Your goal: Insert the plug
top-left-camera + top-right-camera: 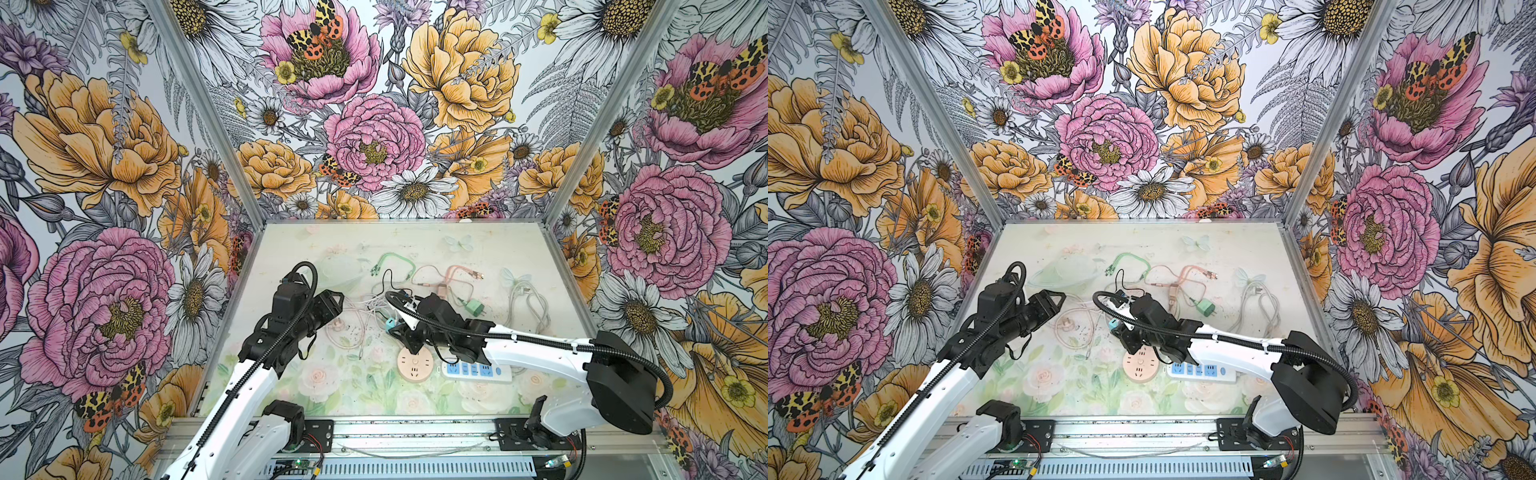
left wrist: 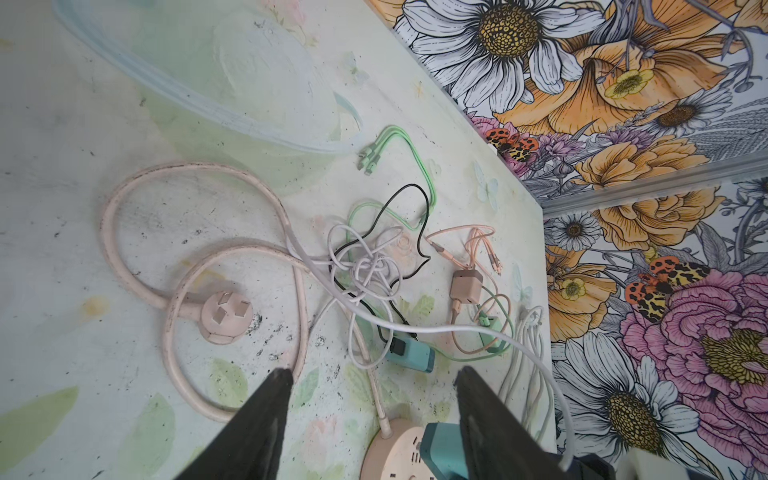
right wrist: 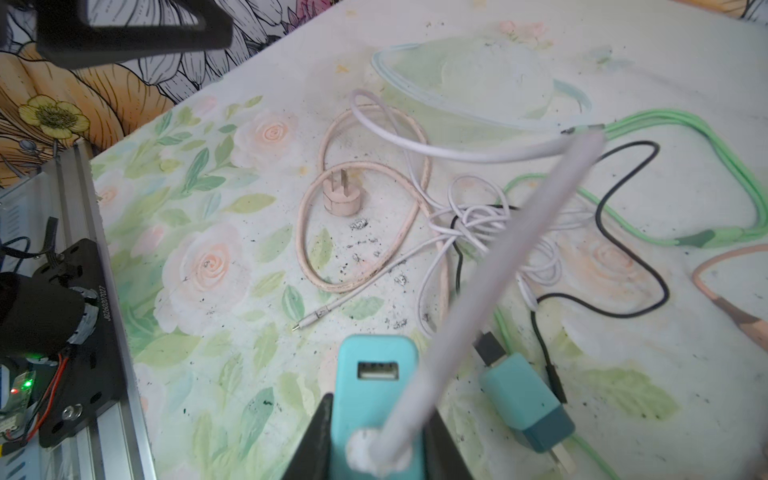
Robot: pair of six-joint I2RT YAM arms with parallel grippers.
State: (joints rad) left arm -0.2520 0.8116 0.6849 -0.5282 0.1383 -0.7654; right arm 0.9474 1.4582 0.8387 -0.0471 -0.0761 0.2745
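1. A teal plastic USB charger block (image 3: 361,399), smooth and round-cornered, sits clenched in the right tool (image 3: 378,419), port end outward.
2. A blurred white cable (image 3: 498,266) crosses in front of it, and its prongs are hidden.
3. In the left wrist view the block overlaps a round pink socket hub (image 2: 390,453) cut off by the frame; whether they touch cannot be told.
4. A pale translucent plastic shape (image 2: 232,83) is hard to make out.
5. Thin tangled cords (image 2: 365,270) lie on the scuffed floral surface (image 1: 415,241). A white-and-blue power strip (image 1: 478,371) is partly under the right arm.
6. The right arm reaches to the middle. The left tool (image 2: 372,374) hovers released and empty over a grubby pink cord (image 2: 183,166).
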